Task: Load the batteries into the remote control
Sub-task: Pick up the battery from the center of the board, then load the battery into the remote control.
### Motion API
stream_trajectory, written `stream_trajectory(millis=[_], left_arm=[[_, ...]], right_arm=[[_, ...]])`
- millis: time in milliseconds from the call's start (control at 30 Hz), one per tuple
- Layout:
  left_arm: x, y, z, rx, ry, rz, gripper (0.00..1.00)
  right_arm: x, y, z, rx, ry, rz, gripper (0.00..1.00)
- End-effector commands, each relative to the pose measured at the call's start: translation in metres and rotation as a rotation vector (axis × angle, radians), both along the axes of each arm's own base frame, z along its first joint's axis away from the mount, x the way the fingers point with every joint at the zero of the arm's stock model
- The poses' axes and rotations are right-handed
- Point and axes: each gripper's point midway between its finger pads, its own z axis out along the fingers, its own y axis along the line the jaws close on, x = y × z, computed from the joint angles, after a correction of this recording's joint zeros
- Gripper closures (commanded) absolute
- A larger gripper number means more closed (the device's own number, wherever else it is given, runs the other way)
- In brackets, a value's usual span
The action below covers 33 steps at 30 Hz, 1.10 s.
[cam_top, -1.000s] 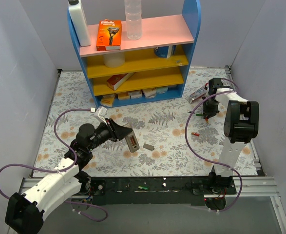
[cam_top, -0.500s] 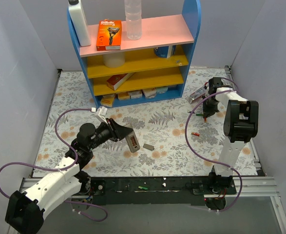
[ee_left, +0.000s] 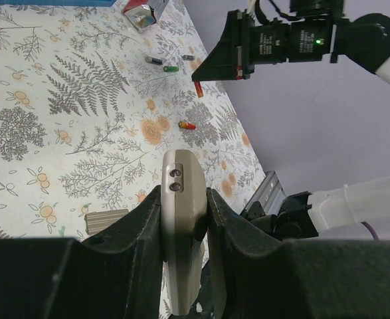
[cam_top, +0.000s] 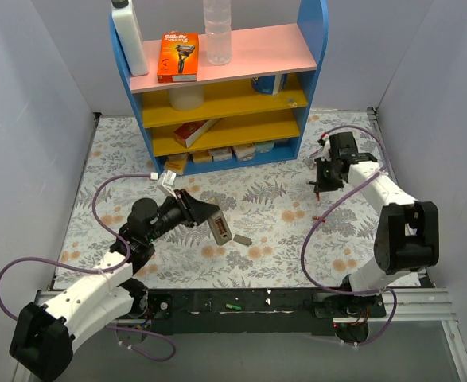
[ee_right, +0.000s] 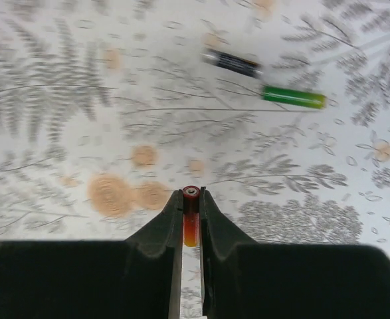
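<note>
Red battery (ee_right: pixel 190 229) within right tool (ee_right: pixel 191 194)

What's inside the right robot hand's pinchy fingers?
A small red-orange battery, squeezed between the right gripper's black fingers. Only its round metal tip and a thin strip of its side show; the rest is hidden by the fingers.

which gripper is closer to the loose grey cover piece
Left. The left gripper, holding the remote, is just left of the cover piece; the right gripper is far to its right.

Blue shelf (cam_top: pixel 317 36), razor box (cam_top: pixel 177 56), grey cover (cam_top: pixel 243 238)
</note>
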Motion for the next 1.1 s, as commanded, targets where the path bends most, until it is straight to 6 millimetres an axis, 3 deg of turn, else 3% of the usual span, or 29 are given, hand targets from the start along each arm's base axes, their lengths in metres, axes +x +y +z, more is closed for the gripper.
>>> stream_trajectory(millis=[0,167,200,267,300,367,400,433,467,533,600,767,1067], left_arm=[[0.013,-0.003,0.036,-0.046,-0.083,0.022,1.00],[0.025,-0.003,0.040,-0.070,-0.085,0.063,1.00],[0.028,-0.002,0.037,-0.072,-0.075,0.072,1.00],[0.031,-0.002,0.040,-0.102,-0.067,0.082,1.00],[0.034,-0.003,0.038,-0.105,-0.057,0.084,1.00],[0.037,-0.004,0.043,-0.128,-0.051,0.086,1.00],[0.039,-0.005,0.044,-0.132,-0.050,0.090,1.00],[0.040,-0.005,0.047,-0.139,-0.053,0.093,1.00],[0.040,-0.005,0.047,-0.143,-0.042,0.095,1.00],[0.043,-0.005,0.049,-0.145,-0.033,0.105,1.00],[0.044,-0.004,0.047,-0.154,-0.011,0.115,1.00],[0.042,-0.003,0.049,-0.193,0.011,0.122,1.00],[0.042,0.000,0.049,-0.238,0.045,0.147,1.00]], right_arm=[[0.006,0.064,0.054,0.128,-0.201,0.120,0.99],[-0.007,0.132,0.100,0.263,-0.350,0.266,0.99],[-0.012,0.157,0.120,0.315,-0.418,0.325,0.99],[-0.025,0.182,0.134,0.379,-0.463,0.386,0.99],[-0.034,0.205,0.154,0.439,-0.529,0.437,0.99],[-0.047,0.224,0.167,0.489,-0.580,0.482,0.99],[-0.063,0.239,0.179,0.525,-0.614,0.527,0.99],[-0.066,0.250,0.196,0.559,-0.690,0.550,0.99],[-0.071,0.253,0.195,0.553,-0.715,0.561,0.99],[-0.091,0.270,0.216,0.606,-0.807,0.622,0.99],[-0.107,0.278,0.221,0.618,-0.856,0.661,0.99],[-0.125,0.291,0.231,0.665,-0.934,0.703,0.99],[-0.127,0.303,0.218,0.637,-0.908,0.735,0.99]])
